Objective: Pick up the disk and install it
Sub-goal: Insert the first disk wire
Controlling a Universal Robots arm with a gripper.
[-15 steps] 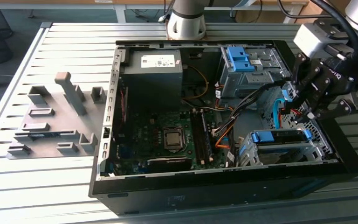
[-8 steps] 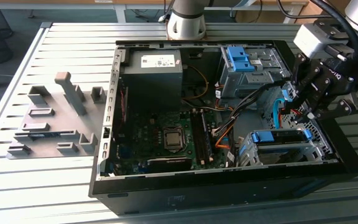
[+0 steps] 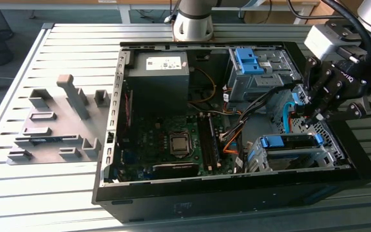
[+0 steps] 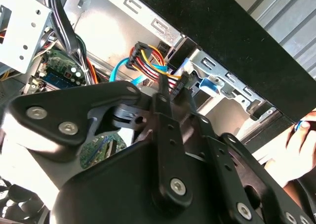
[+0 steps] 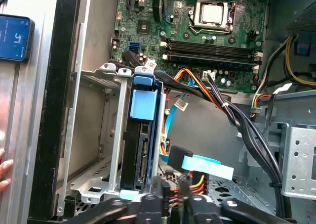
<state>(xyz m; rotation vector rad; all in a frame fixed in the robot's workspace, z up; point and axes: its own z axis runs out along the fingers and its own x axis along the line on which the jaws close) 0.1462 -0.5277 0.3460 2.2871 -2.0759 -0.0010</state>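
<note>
1. In the exterior view, an open black desktop computer case lies on its side on a slatted grey metal bench, its inside facing up so the arm can reach in from above. The black robot gripper hangs over the case's right side as the exterior view shows it, just above the blue and orange cables. Nearer the camera, the disk, a flat drive in a blue plastic carrier frame, sits in a silver metal drive cage at the case's near right corner. It looks already seated there. A large grey power-supply box sits at the far left of the case, and a grey plastic fixture tray lies on the bench to the left.

2. In the second wrist view, the gripper appears with its jaws drawn close together around a black connector carrying a bundle of red, yellow and orange wires. I judge it is gripping this plug, not the disk. A person's hand rests outside the case wall.

3. In the first wrist view, the disk stands on edge in the cage, its connector edge facing the gripper. A flat blue data cable lies just beside the jaws.
</note>
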